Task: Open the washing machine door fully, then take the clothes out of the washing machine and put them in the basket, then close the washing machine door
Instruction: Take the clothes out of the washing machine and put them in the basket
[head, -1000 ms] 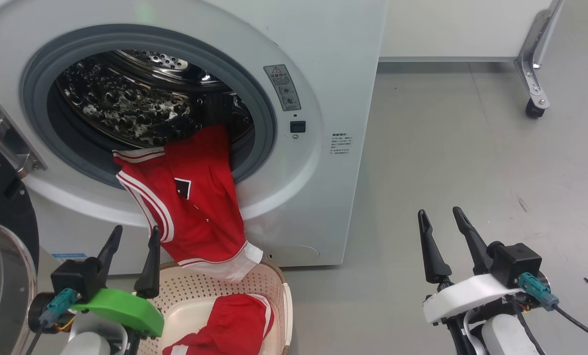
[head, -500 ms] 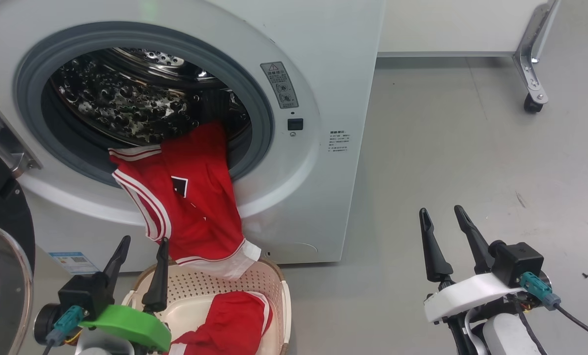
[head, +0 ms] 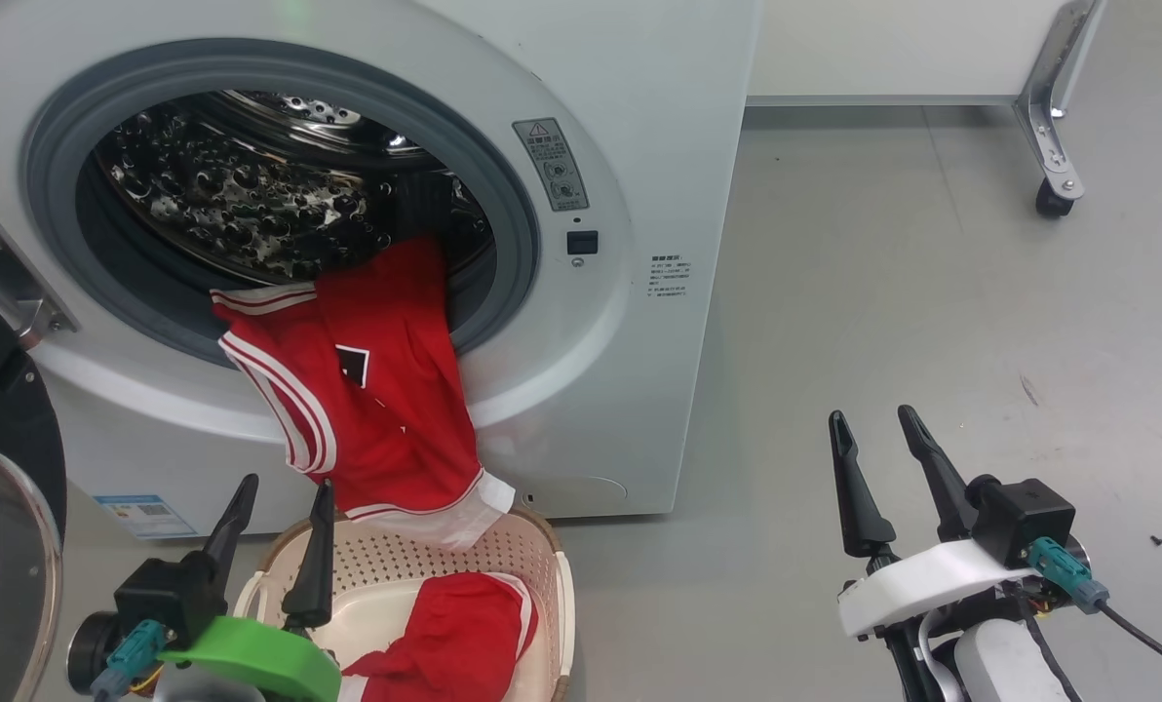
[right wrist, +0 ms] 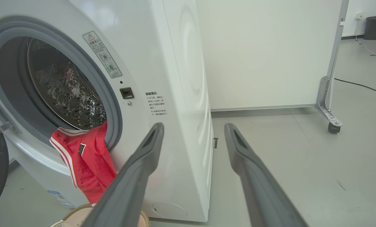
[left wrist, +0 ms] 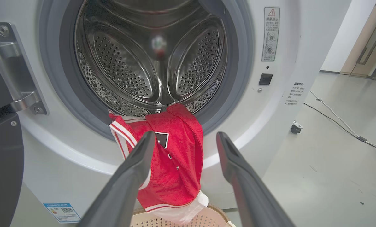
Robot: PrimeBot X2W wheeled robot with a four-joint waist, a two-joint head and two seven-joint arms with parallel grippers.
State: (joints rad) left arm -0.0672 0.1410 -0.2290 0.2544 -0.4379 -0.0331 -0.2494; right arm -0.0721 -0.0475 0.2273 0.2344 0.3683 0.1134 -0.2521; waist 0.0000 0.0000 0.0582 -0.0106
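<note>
Left tool (head: 287,482) lower, basket (head: 425,561) perhaps half offscreen.

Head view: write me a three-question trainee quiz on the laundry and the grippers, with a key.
1. True or false: a red garment lies inside the basket.
2. The white hem of the hanging garment reaches: A the floor; B the basket's rim; C the door glass.
3. Fill in: the left gripper and right gripper are both ___.
Key: 1 true; 2 B; 3 open.
</note>
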